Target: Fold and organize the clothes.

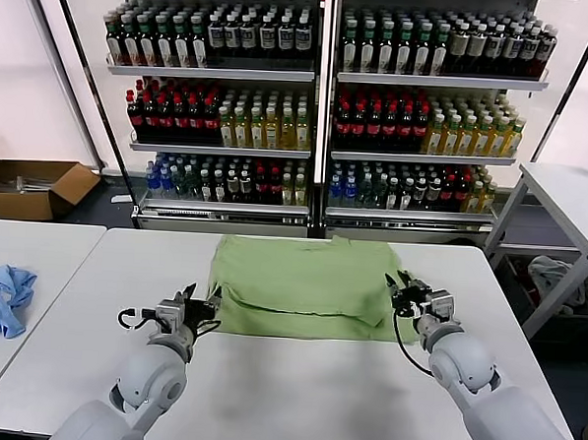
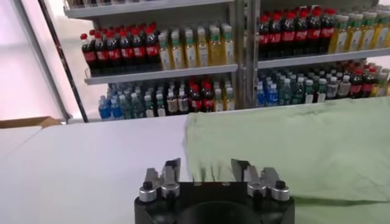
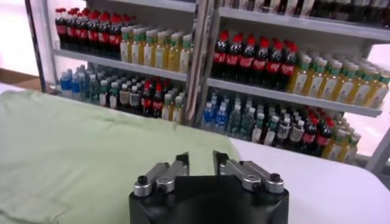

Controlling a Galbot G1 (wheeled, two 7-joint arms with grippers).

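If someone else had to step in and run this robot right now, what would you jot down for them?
Left pincer: open, empty, at the near left edge of the green shirt.
Right pincer: open, empty, at the shirt's right edge.
Shirt: lies flat on the white table, already folded into a rough rectangle, no sleeves sticking out.
Pale blue garment: crumpled on the neighbouring table to the left, untouched.
Done: first folds, shirt let go.
Left: probably more folding to make it smaller, then tidying it away.

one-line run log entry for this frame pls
stage: fold in progress | light green cotton shirt: folded once, flat on white table | left tool: open, at shirt's left edge | right tool: open, at right edge
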